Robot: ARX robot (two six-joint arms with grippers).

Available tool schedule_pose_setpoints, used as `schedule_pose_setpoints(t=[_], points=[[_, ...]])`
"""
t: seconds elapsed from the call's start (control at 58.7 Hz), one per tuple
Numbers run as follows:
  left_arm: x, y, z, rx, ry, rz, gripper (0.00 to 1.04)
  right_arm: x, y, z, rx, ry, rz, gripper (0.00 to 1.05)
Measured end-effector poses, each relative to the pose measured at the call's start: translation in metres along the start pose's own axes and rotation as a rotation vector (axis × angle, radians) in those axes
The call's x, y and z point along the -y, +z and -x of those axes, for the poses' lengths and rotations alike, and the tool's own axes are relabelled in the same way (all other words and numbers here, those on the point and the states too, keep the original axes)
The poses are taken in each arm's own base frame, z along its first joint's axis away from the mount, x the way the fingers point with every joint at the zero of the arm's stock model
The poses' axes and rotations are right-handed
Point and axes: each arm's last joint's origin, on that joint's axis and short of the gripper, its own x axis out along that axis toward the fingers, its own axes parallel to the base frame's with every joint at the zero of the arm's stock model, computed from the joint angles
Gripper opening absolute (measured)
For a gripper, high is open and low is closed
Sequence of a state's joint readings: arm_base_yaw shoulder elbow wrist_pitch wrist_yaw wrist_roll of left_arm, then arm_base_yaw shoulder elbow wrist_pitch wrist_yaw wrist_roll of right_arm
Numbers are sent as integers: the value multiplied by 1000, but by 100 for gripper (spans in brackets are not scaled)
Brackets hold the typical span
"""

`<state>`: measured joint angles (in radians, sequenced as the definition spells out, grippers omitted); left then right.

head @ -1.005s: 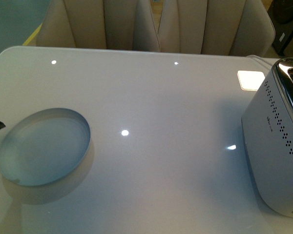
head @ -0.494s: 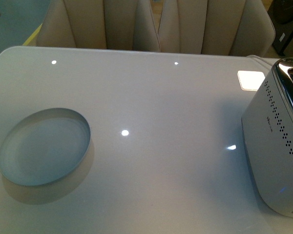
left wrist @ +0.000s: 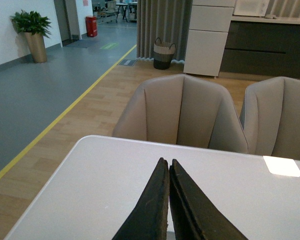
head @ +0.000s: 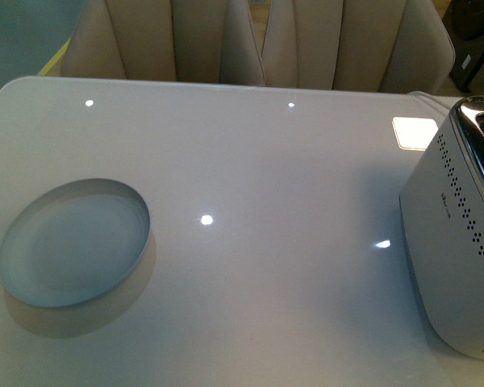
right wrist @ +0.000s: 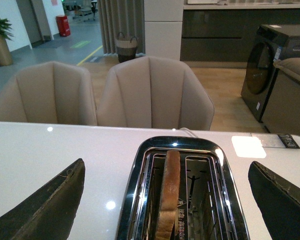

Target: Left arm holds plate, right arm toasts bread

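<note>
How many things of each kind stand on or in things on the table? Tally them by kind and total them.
Plate: 1
Toaster: 1
Bread slice, standing in a toaster slot: 1
Total: 3

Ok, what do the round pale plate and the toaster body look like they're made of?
The round pale blue-white plate looks like frosted glass or glazed ceramic: its rim seems faintly translucent. The toaster has a matte white perforated shell, plastic or painted metal, and a mirror-polished chrome top that reflects the room.
</note>
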<state>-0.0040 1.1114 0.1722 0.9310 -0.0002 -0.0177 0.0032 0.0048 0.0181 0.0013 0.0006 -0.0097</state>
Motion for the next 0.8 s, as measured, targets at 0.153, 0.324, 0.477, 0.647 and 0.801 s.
schedule_pose_setpoints(t=[0.153, 0.324, 0.477, 0.647, 0.801], points=[[0, -6, 17, 0, 1, -3, 3, 0, 0, 0, 0, 0, 0, 96], [0, -16, 31, -12, 1, -3, 3, 0, 0, 0, 0, 0, 0, 96], [0, -13, 43, -2, 1, -4, 3, 0, 0, 0, 0, 0, 0, 96], [0, -12, 53, 1, 1, -6, 3, 0, 0, 0, 0, 0, 0, 96], [0, -9, 60, 12, 1, -6, 3, 0, 0, 0, 0, 0, 0, 96]])
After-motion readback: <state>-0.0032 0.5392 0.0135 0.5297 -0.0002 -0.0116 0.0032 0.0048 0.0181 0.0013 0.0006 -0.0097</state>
